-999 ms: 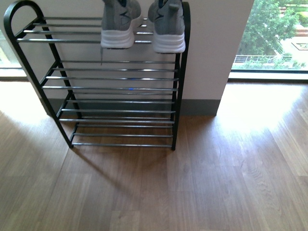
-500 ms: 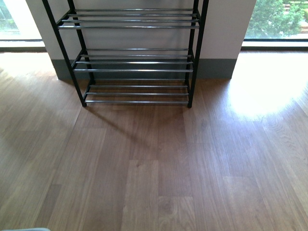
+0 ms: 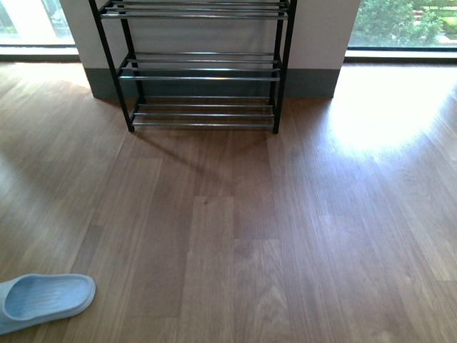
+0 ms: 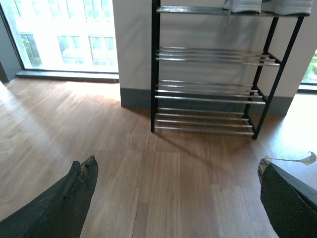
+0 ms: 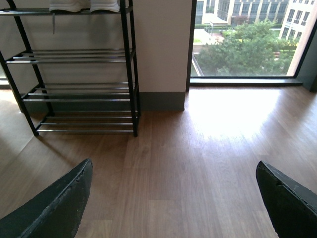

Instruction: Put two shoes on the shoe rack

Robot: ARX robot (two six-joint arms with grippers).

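The black shoe rack [image 3: 203, 75] with chrome rods stands against the white wall; only its lower tiers show in the front view. It also shows in the left wrist view [image 4: 208, 94] and the right wrist view [image 5: 79, 91]. Two white sneaker soles [image 4: 267, 6] rest on its top tier, also in the right wrist view [image 5: 84, 5]. A pale blue slide [image 3: 44, 299] lies on the floor at the front left. My left gripper [image 4: 176, 198] and right gripper [image 5: 171, 198] are open and empty above bare floor, well back from the rack. The second slide is out of view.
Wood plank floor [image 3: 271, 214] stretches from me to the rack. A white wall with grey skirting [image 3: 310, 82] stands behind the rack. Floor-length windows [image 5: 242, 44] lie to either side, with bright sun patches on the floor.
The front view has pulled back and tilted down: the rack has slid up and away, the sneakers on top have left the frame, and a pale blue slide has come into view at front left.
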